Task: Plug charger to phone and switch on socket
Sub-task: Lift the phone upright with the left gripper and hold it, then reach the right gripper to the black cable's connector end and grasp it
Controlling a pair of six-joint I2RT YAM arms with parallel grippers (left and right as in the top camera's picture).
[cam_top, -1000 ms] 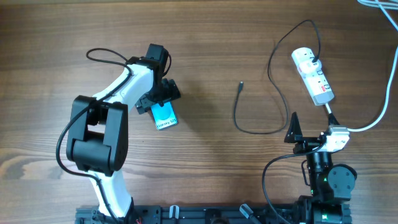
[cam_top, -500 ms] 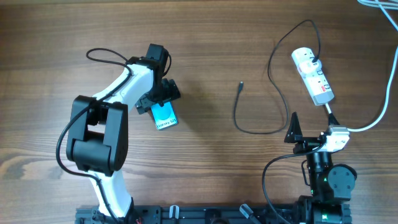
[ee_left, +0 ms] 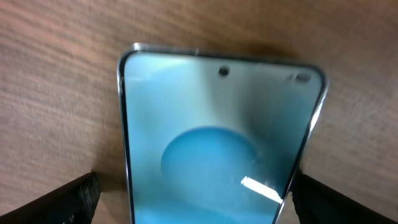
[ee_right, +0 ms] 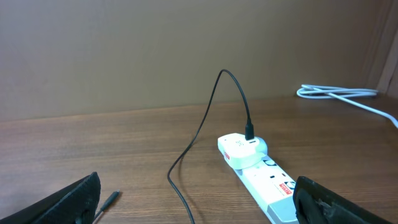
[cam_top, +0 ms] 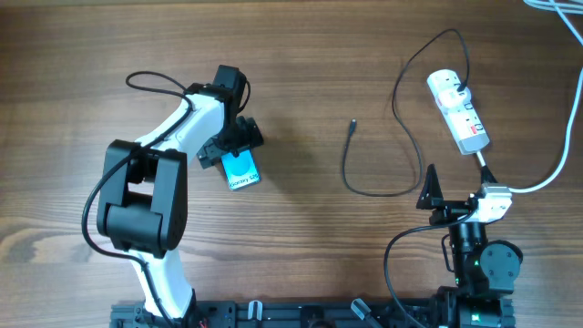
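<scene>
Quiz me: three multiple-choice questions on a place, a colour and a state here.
1. Where is the small black plug tip of the thin black charger cable? A. On the wooden table, between the flat rectangular phone and the long white power strip. B. Inside the phone. C. In a gripper.
2. The phone's screen colour? A. Red. B. Yellow. C. Teal-blue.
3. The left gripper is: A. Shut on the cable. B. Open, fingers either side of the phone. C. Shut, empty.
A: it lies free on wood. C: the wrist view shows teal glass. B: both fingers stand clear of the phone.
</scene>
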